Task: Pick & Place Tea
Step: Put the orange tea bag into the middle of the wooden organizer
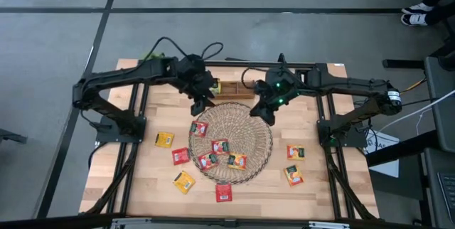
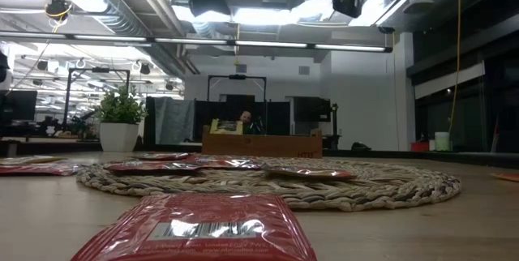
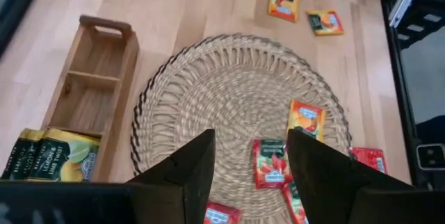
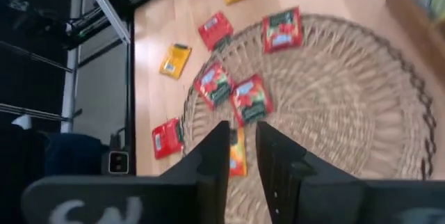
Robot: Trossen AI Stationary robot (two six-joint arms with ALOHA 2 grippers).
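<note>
The tea lies as small flat sachets on and around a round wicker mat (image 1: 231,144). Several red ones and an orange one (image 3: 305,118) rest flat on the mat. Yellow (image 1: 164,139), red (image 1: 223,193) and orange (image 1: 295,151) ones lie flat on the wooden table. My left gripper (image 3: 250,158) hangs open above the mat's far left edge (image 1: 200,108), tilted down, with nothing between its fingers. Above the mat's far right edge, my right gripper (image 1: 268,114) also tilts down. Its fingers (image 4: 243,144) stand a narrow gap apart, with nothing between them.
A wooden compartment box (image 1: 231,89) stands just beyond the mat's far edge, with yellow-green packets (image 3: 52,156) in one end. A potted plant (image 2: 120,119) shows in the room behind. A person's shoe (image 1: 416,17) is on the floor at far right.
</note>
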